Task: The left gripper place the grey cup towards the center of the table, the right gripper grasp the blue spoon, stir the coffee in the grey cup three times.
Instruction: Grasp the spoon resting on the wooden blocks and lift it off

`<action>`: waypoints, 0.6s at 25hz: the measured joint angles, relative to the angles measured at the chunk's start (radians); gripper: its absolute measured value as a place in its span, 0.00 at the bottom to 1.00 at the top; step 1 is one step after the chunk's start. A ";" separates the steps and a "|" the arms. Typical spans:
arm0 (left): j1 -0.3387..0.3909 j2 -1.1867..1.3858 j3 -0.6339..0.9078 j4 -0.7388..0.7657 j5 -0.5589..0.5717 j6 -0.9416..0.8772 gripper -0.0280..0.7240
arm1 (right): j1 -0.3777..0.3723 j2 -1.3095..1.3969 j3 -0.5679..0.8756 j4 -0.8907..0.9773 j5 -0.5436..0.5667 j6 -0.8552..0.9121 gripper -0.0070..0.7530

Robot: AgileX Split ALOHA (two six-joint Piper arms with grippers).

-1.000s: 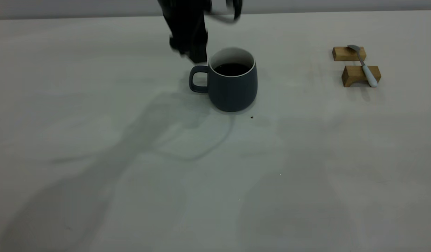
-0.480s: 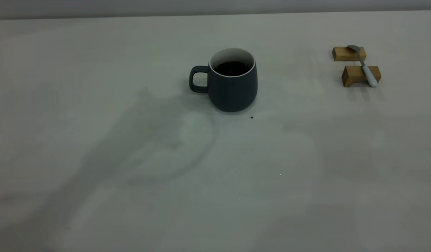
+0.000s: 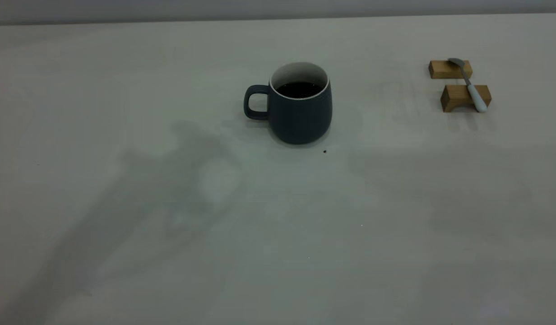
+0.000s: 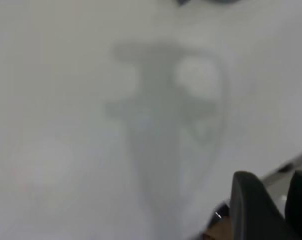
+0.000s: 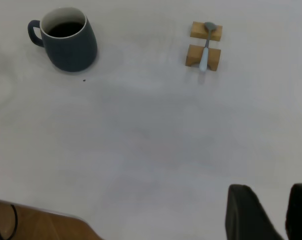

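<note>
The blue spoon [image 3: 470,85] spans two wooden blocks [image 3: 458,83] (bowl rearward); both pincers' spread: partly open.

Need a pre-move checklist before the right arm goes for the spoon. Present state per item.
1. Grey cup upright, near the middle of the table: ok.
2. Coffee in the cup, none spilled around its base: ok.
3. Blue spoon resting across the two wooden blocks, nothing covering it: ok.
4. Left gripper away from the cup; it is absent from the exterior view: ok.
5. Right gripper open enough for the handle: ok.
6. Tabletop between cup and spoon free of obstacles: ok.
</note>
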 joint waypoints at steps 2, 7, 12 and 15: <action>0.000 -0.112 0.121 0.001 0.000 -0.041 0.35 | 0.000 0.000 0.000 0.000 0.000 0.000 0.32; 0.015 -0.409 0.464 -0.011 0.000 -0.104 0.35 | 0.000 0.000 0.000 0.000 0.000 0.000 0.32; 0.184 -0.697 0.753 -0.055 -0.014 -0.109 0.35 | 0.000 0.000 0.000 0.000 0.000 0.000 0.32; 0.295 -0.874 0.854 -0.058 -0.025 -0.109 0.35 | 0.000 0.000 0.000 0.000 0.000 0.000 0.32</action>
